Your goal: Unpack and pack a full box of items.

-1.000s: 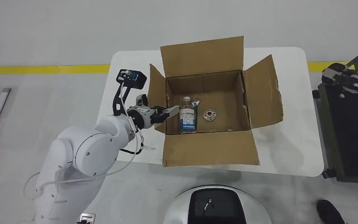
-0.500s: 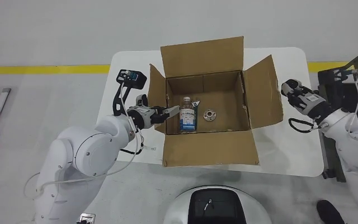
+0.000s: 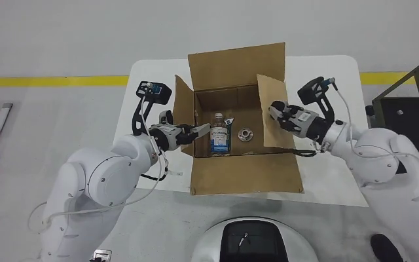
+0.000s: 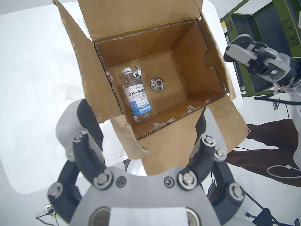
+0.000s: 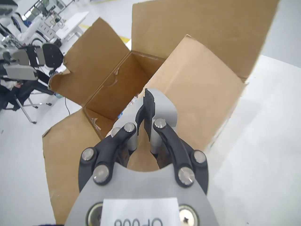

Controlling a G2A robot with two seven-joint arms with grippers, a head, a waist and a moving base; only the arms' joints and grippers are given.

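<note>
Cardboard box (image 3: 243, 175): open, upright at ctr of table (image 3: 154, 78). Flaps at 12, 6 & 9 o'clock folded outward; 3 o'clock flap (image 3: 273, 112) raised, tilting inward. On box floor:
- clear bottle (image 3: 220, 137), blue-white label, lying flat by 9 o'clock wall, cap to 12
- wrench (image 3: 229, 122), head just beside cap
- round metal fitting (image 3: 245, 134), at bottle's 3 o'clock, apart

box (image 3: 245, 173): plain brown cardboard
bottle (image 3: 220, 136): clear, white cap, blue-and-white label
round fitting (image 3: 245, 134): silver-grey
surface (image 3: 157, 78): white
floor stripe (image 3: 65, 80): yellow
</note>
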